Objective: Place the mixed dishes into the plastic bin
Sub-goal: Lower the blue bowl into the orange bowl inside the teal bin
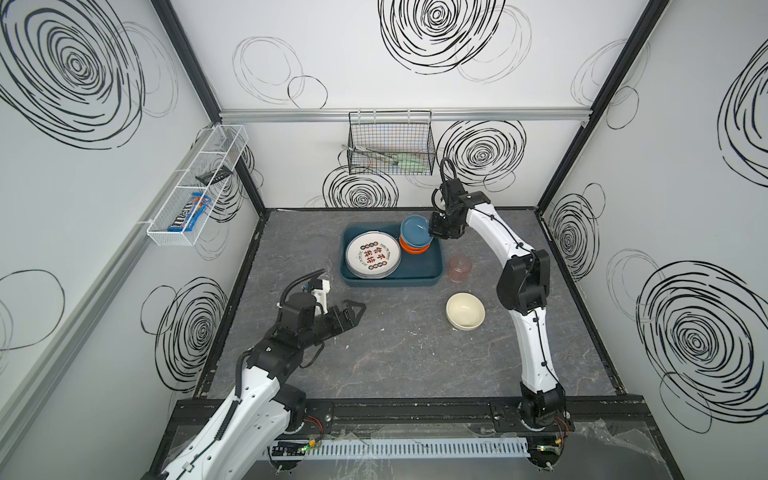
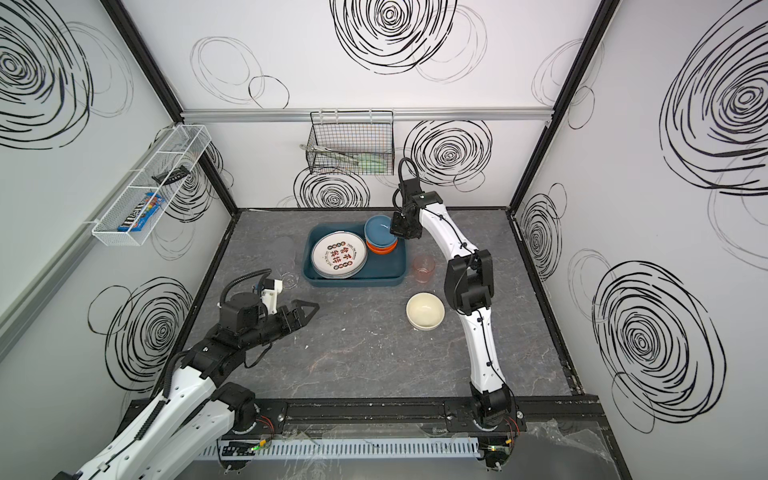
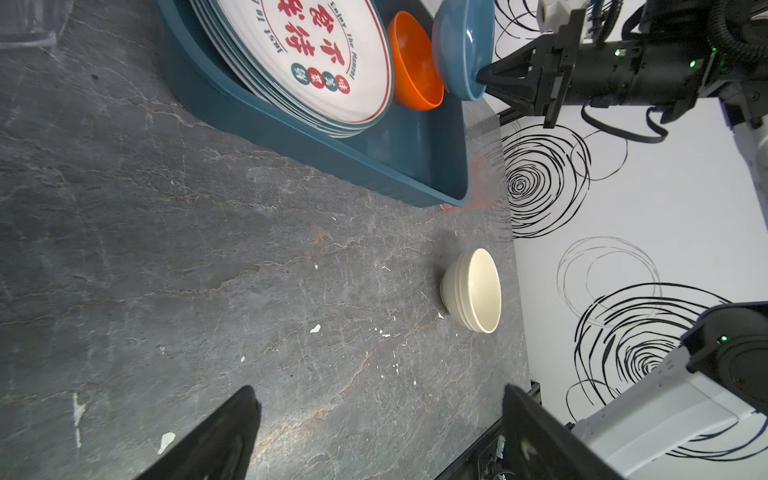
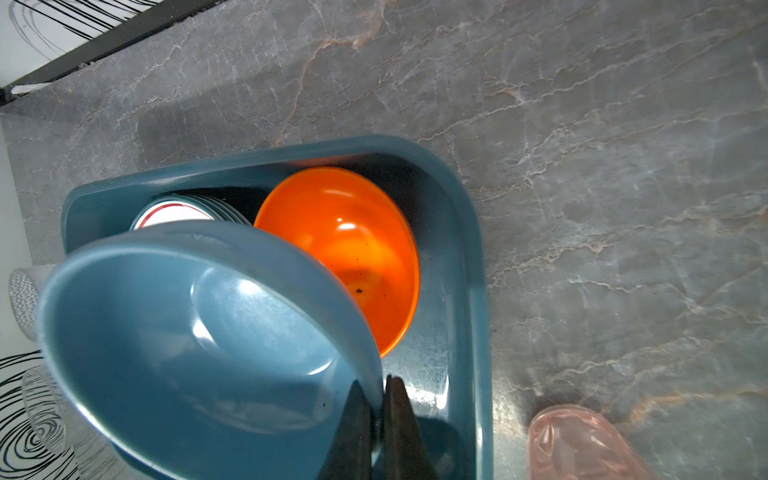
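In both top views the right pincer (image 1: pixel 432 237) is pinched narrow on the rim of the blue bowl (image 1: pixel 414 232). The bowl hangs in front of its tips, just above the orange bowl (image 1: pixel 412 249) in a far corner of the plastic bin (image 1: pixel 390 284). A stack of plates (image 1: pixel 373 254) fills the bin's side farthest from this pincer. Behind the pincer, just outside the bin wall, stands the pink tumbler (image 1: pixel 460 269). Farther back beside its arm, the cream bowl (image 1: pixel 465 311) rests on the table (image 1: pixel 395 357). The left pincer (image 1: pixel 356 309) hovers wide and empty, well apart from the bin. In the left wrist view the cream bowl lies ahead of those spread jaws, and a clear glass (image 3: pixel 29 25) stands on the table outside the bin, on the plates' side. In the right wrist view the fingers (image 4: pixel 353 428) grip the blue bowl's wall, one inside and one outside. The bowl is tilted and sits partly over the plates, with the orange bowl below and beyond the tips. The step in hand looks like nesting blue into orange. Draw the bowl back until it is centred over the orange one, level it, and lower it until it seats before spreading the jaws. Letting go high or tilted risks it tipping onto the plates, and the outer finger should stay clear of the bin wall.
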Available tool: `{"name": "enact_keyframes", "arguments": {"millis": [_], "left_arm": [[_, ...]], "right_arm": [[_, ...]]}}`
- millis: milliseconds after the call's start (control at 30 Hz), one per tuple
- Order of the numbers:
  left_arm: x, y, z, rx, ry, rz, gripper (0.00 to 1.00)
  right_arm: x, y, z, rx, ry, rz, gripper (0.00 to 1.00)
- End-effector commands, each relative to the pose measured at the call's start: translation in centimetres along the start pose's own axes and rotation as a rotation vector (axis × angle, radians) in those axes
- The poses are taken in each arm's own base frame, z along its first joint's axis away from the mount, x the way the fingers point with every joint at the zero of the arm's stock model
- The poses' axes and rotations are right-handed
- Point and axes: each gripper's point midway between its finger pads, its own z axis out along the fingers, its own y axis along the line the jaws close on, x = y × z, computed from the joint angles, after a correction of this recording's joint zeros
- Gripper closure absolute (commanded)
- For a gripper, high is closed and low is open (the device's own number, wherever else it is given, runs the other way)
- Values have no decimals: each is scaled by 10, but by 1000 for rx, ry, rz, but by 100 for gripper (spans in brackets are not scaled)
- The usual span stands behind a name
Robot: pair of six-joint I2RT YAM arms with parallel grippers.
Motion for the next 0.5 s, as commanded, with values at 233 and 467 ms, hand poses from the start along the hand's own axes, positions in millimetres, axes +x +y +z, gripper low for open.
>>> {"name": "enact_keyframes", "arguments": {"millis": [233, 467], "left_arm": [[1, 4, -1, 3, -10, -21, 6], [1, 4, -1, 2, -11, -28, 6]], "right_arm": [[-6, 6, 11, -25, 6, 1, 100], [-6, -1, 20, -8, 11, 9, 100]]}}
